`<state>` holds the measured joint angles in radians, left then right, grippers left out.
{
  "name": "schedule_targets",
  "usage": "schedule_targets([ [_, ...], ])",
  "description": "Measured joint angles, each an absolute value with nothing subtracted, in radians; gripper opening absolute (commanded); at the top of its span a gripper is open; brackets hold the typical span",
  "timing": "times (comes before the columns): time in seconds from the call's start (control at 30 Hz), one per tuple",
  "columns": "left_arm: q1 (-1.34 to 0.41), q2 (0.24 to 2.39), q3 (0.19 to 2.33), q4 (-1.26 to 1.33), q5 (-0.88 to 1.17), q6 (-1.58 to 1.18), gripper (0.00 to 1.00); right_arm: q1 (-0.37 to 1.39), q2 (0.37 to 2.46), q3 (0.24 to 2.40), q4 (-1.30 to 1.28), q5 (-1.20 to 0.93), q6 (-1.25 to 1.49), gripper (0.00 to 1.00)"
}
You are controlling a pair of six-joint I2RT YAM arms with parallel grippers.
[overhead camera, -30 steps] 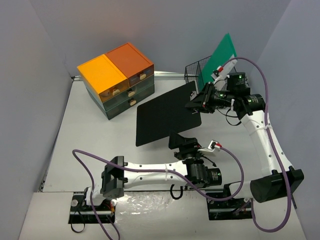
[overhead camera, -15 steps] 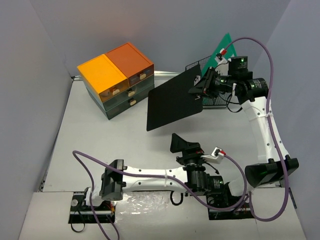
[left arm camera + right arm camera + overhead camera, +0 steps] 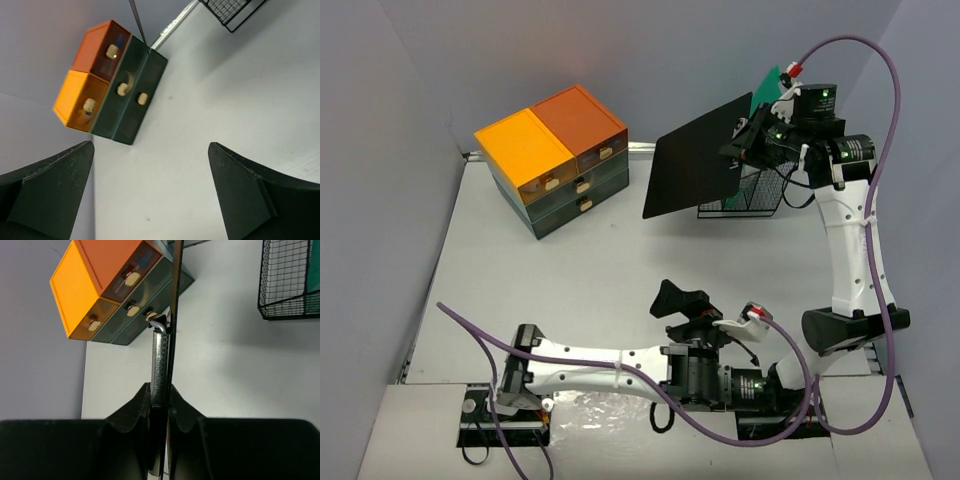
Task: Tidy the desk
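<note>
Your right gripper (image 3: 742,150) is clamped on the black board (image 3: 695,170), held on edge at upper right, off the desk (image 3: 570,280). The basket (image 3: 757,195) sits just below those jaws in frame. Left gripper (image 3: 685,303), jaws wide apart and empty, is at bottom centre, well apart.

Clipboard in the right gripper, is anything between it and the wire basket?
Nothing visible. The clipboard hangs in the right gripper, lifted off the desk, right beside the basket, with only air between them. A green sheet stands in the basket, so the clipboard would have to share that space.
</note>
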<state>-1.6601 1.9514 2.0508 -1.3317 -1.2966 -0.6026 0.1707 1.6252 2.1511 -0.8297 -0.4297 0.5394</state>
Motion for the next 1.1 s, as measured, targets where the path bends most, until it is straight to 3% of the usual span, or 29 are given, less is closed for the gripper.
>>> schedule_targets([
  [0.23, -1.62, 1.746, 2.127, -1.335, -1.165, -0.721, 0.97, 0.17, 1.656, 2.175, -0.85, -0.324, 0.522, 0.0],
  [0.6, -1.371, 1.372, 2.254, -1.349, -1.09, -0.736, 0.97, 0.144, 1.73, 2.298, -0.861, -0.208, 0.499, 0.0],
  [1.1, -1.351, 1.39, 2.253, -1.358, -1.029, -0.733, 0.97, 0.137, 1.785, 2.352, -0.802, -0.038, 0.353, 0.0],
])
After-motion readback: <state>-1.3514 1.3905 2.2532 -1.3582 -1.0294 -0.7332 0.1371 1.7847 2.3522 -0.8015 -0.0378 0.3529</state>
